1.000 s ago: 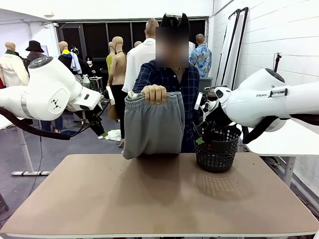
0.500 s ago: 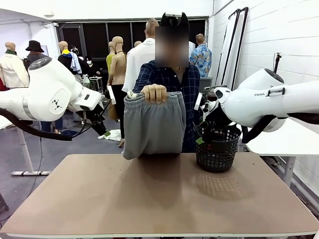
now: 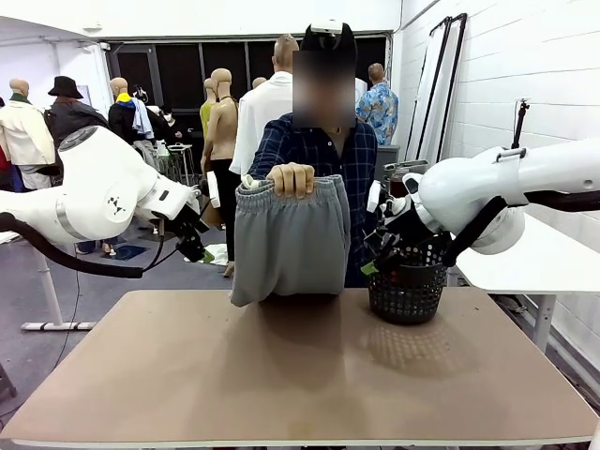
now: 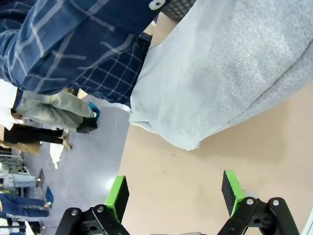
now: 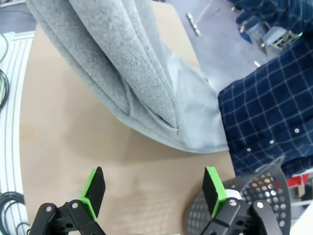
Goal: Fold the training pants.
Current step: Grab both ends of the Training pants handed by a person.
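Observation:
A person at the far side holds the light grey training pants [image 3: 289, 239] up by the gathered waistband in one hand [image 3: 292, 177]; their lower end hangs above the table. My left gripper [image 3: 192, 246] hangs open to the left of the pants, apart from them. In the left wrist view the gripper [image 4: 174, 196] shows its green pads spread wide, the pants [image 4: 220, 73] ahead above the table. My right gripper [image 3: 375, 258] is open just right of the pants, at the basket's left rim. In the right wrist view the gripper [image 5: 154, 191] holds nothing, the pants [image 5: 112, 63] ahead.
A black mesh basket [image 3: 408, 281] stands at the table's far right, and its rim [image 5: 244, 200] lies close to my right fingers. The brown table [image 3: 300, 375] stretches bare toward me. The person's checked shirt [image 4: 73, 44] is behind the pants.
Both arms have shifted a little inward toward the hanging pants. The person still holds the pants the same way. Both grippers stay open.

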Controlling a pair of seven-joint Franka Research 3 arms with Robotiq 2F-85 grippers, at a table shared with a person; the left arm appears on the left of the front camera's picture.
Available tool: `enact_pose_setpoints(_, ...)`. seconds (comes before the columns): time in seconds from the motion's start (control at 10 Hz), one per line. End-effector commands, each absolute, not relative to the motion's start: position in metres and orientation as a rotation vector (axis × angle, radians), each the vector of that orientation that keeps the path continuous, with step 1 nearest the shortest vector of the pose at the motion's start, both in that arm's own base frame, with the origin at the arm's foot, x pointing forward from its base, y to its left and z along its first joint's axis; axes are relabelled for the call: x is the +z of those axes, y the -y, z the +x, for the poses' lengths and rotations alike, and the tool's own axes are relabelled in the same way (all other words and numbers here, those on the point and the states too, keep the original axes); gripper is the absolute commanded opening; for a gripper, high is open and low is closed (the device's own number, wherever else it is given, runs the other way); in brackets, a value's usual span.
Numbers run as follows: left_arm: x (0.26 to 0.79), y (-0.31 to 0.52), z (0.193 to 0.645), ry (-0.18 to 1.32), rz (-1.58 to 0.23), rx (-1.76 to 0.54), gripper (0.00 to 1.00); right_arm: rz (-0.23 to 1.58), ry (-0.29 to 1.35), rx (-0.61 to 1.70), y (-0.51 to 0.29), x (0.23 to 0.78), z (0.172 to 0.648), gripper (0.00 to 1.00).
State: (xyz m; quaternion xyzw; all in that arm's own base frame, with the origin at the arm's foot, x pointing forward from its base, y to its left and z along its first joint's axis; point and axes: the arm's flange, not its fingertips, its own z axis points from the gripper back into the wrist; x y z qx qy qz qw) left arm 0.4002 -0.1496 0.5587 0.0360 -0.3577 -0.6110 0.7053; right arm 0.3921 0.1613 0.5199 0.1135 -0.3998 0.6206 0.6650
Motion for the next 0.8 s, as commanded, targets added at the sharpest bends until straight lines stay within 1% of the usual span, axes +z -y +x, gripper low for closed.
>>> enact_pose_setpoints(0.0,0.55,0.146,0.412,0.849,0.068,-1.402,1.0,0.298,0.975,1.411,-0.163,0.51,0.413,1.0)
enact_pose_setpoints(0.2,0.544,0.152,0.419,0.887,0.045,-1.429,1.0,0.336,0.996,1.412,-0.164,0.506,0.421,1.0)
enact_pose_setpoints(0.7,0.538,0.163,0.42,0.886,-0.071,-1.502,1.0,0.423,0.99,1.439,-0.174,0.503,0.438,1.0)
